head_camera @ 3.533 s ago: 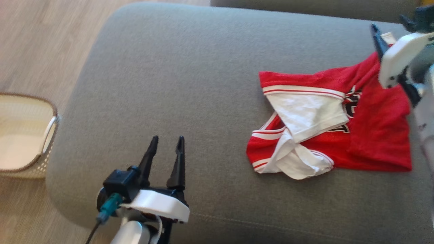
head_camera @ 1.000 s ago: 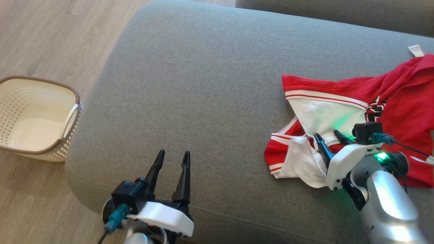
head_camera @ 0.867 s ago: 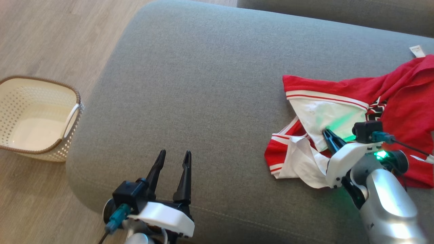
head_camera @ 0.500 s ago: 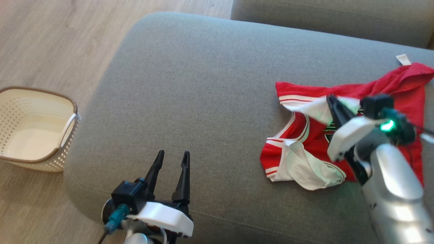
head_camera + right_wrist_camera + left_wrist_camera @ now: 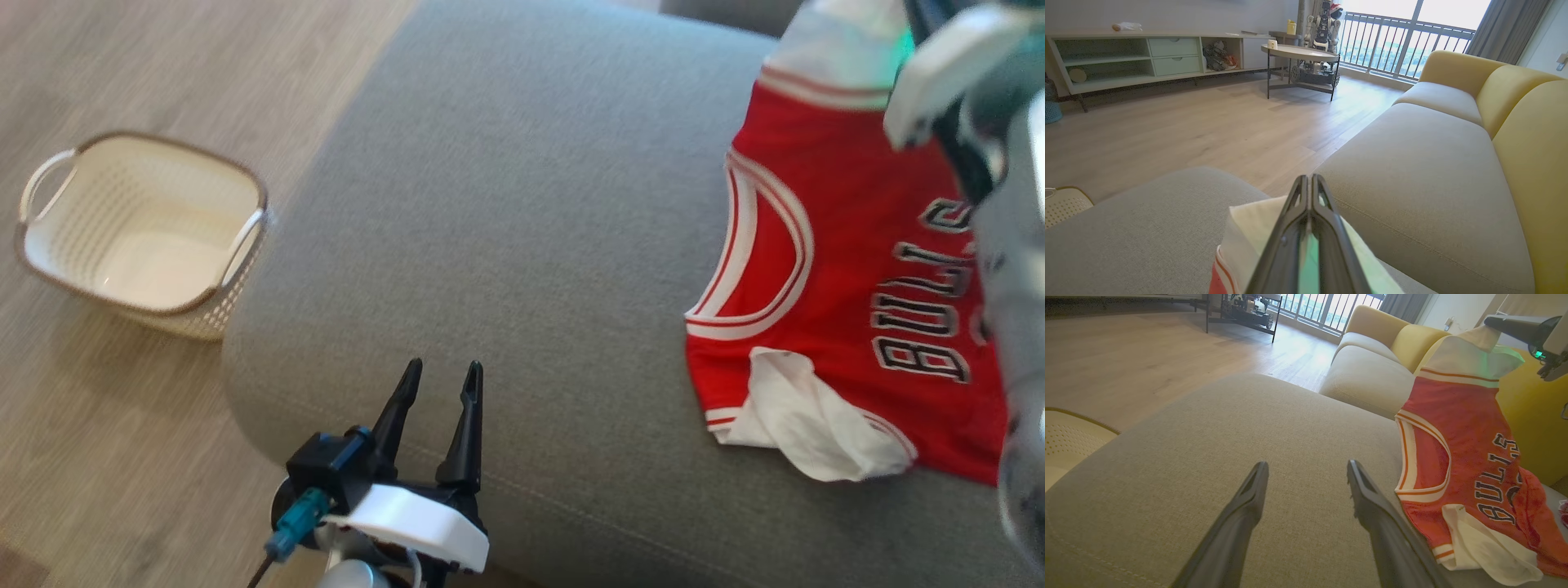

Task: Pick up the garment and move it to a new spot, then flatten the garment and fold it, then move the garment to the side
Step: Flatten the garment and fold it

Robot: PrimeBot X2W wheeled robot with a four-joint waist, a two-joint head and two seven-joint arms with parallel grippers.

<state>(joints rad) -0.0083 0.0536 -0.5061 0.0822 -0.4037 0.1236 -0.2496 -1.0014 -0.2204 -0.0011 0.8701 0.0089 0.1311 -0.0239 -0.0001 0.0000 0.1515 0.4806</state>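
Item: garment (image 5: 849, 269), red jersey w/ white trim, hangs from the right end effector (image 5: 1309, 181), whose fingers are pressed together on a white edge; lower part, incl. a bunched white fold, lies on the grey sofa cushion (image 5: 531, 204), robot's right side. Left end effector (image 5: 443, 369): spread, nothing in it, by the cushion's near edge, well apart from the cloth. Handling rec: lift till the trailing end clears the cushion before carrying to bare cushion, go slow since a one-point pinch on thin fabric may slip, then lay the trailing end down first so it spreads.
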